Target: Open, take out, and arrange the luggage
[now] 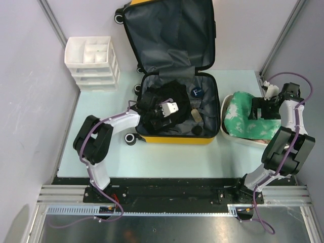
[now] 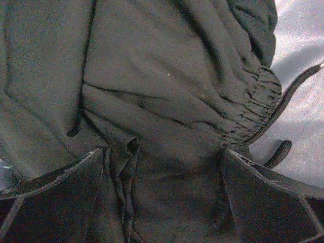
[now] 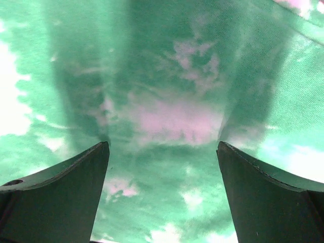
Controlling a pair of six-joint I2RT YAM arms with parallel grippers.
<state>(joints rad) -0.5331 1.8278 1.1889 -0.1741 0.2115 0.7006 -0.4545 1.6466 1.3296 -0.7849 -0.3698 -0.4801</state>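
The yellow suitcase [image 1: 172, 138] lies open in the middle of the table, its lid with dark grey lining [image 1: 167, 35] propped up behind. A black garment [image 1: 174, 93] lies bunched in the base. My left gripper [image 1: 158, 115] is inside the suitcase, pressed down onto it. In the left wrist view the garment [image 2: 152, 76] fills the frame, and my left gripper [image 2: 162, 167] is open with folds of fabric between the spread fingers. My right gripper [image 1: 253, 112] is open over a green and white cloth [image 1: 236, 119]. In the right wrist view it [image 3: 163, 152] hovers close above the cloth [image 3: 167, 91].
The cloth lies in a white tub [image 1: 243, 139] right of the suitcase. A white drawer unit [image 1: 92, 62] stands at the back left. A dark blue round item [image 1: 196, 92], a small beige item [image 1: 194, 115] and a black round item [image 1: 197, 130] lie in the suitcase. The garment's drawstring [image 2: 291, 96] trails over the lining.
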